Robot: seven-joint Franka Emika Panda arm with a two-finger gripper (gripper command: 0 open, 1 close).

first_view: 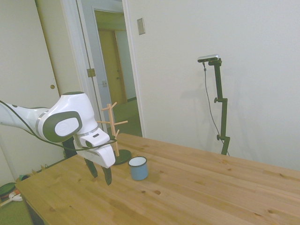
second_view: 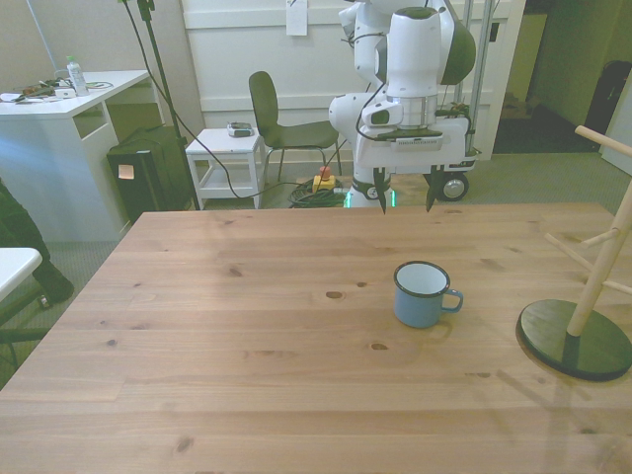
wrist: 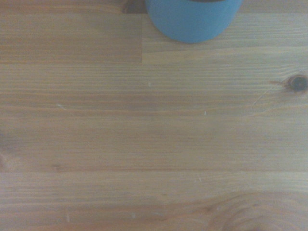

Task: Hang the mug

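The glossy white rounded Franka arm (first_view: 63,123) has dark joint bands, a thin black cable, and a white gripper (first_view: 101,172) with seemingly black fingers.

Wooden table (second_view: 247,326): pale planks with dark knots, one knot (wrist: 298,83) sharp in the wrist view
Dark chair (second_view: 281,123): on the floor beyond the table, 12 o'clock in the front view
Small white side table (second_view: 225,163): just beside the chair, at its 9 o'clock
Black cabinet (second_view: 148,178): at 10 o'clock, under the end of a white desk (second_view: 74,94)
Bottle (second_view: 73,74): upright on the desk
Open doorway (first_view: 115,70): 11 o'clock in the side view
Grey wall plate (first_view: 141,26): at the doorway's 1 o'clock
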